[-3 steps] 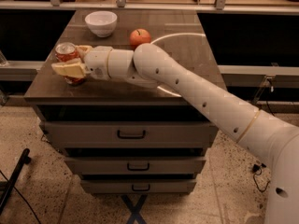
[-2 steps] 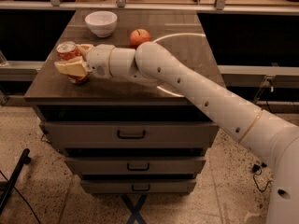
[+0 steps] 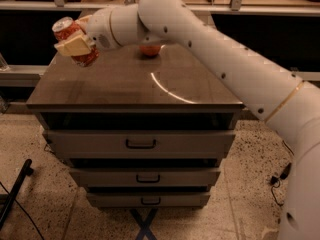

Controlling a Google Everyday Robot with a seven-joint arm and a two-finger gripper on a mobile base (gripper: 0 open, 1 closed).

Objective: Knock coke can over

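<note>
fingers (image 3: 73,48): clamped on the coke can (image 3: 64,28), one pale pad laid across its front.
gripper (image 3: 75,43): placed over the left side of the worktop (image 3: 135,86), at the end of the white arm (image 3: 225,64).
coke can: held tilted, silver top leaned to the left; lifted clear of the worktop.
apple (image 3: 150,50): seen near the worktop's middle, partly hidden by the arm.
drawers (image 3: 141,144): stacked under the worktop, all shut.

Tabletop (image 3: 125,89) bears apple (image 3: 150,50); gripper (image 3: 75,35), at left, clasps coke can (image 3: 64,28).
</note>
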